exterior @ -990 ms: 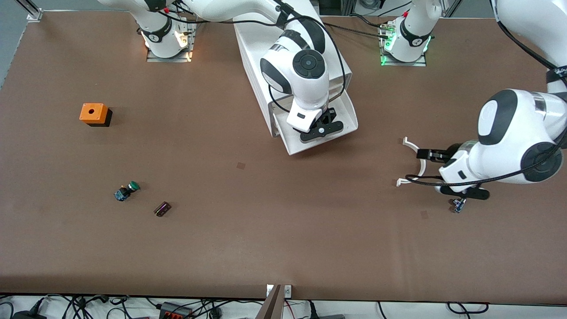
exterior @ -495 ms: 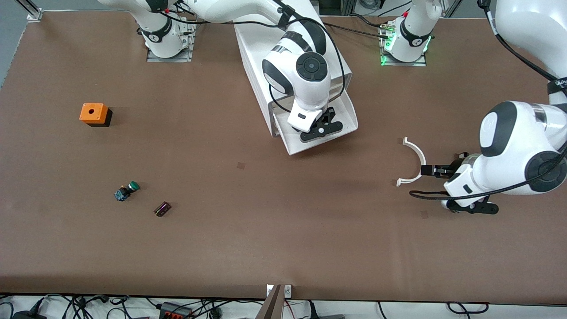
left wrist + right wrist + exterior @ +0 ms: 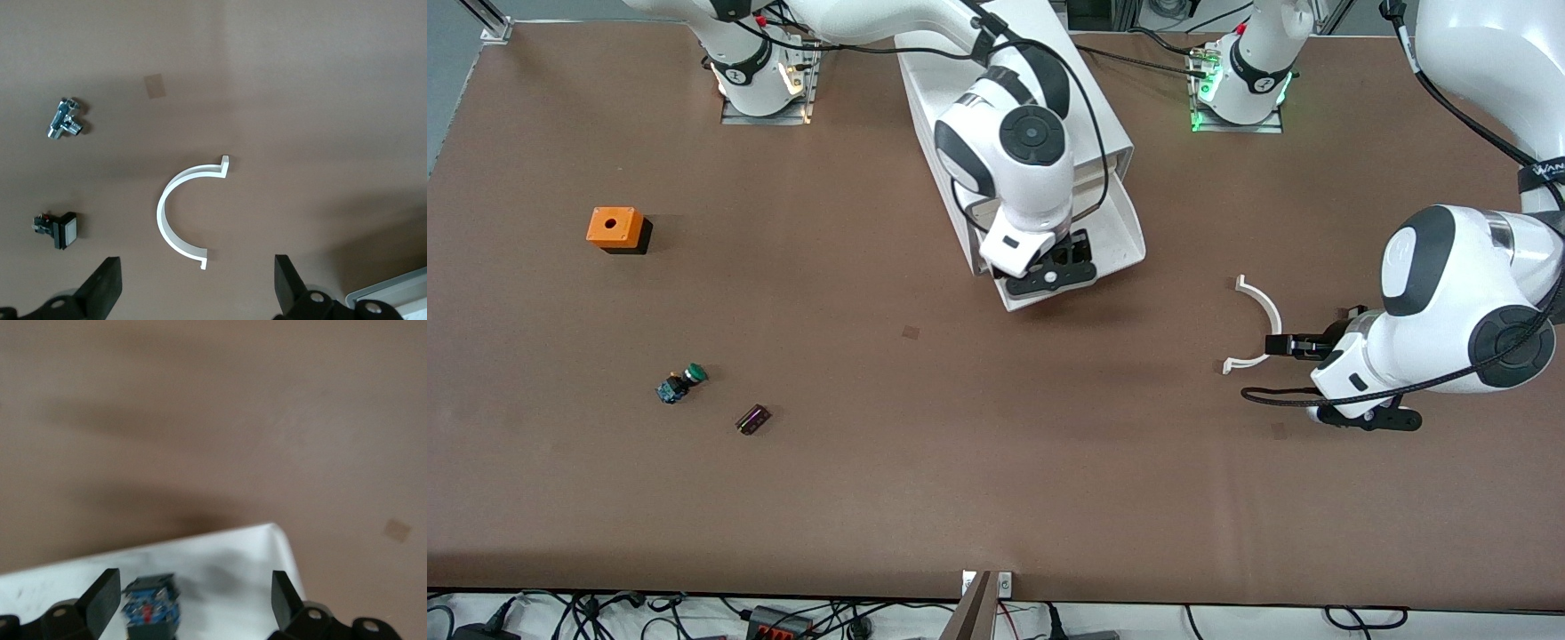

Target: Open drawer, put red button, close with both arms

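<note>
Red button apparently in open drawer

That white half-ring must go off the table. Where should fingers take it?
Probably grip the white half-ring at mid-arc, from straight above: it lies flat on the table, so one finger fits inside the curve, one outside, pinching the thin band.

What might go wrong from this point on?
The red button lies in the drawer, close to one of the open fingers of the right gripper; pulling away might knock it. The drawer sticks well out of the cabinet, so a crooked push could jam it or shove the cabinet. The left gripper, open, is over a white curved clip, away from the drawer.
</note>
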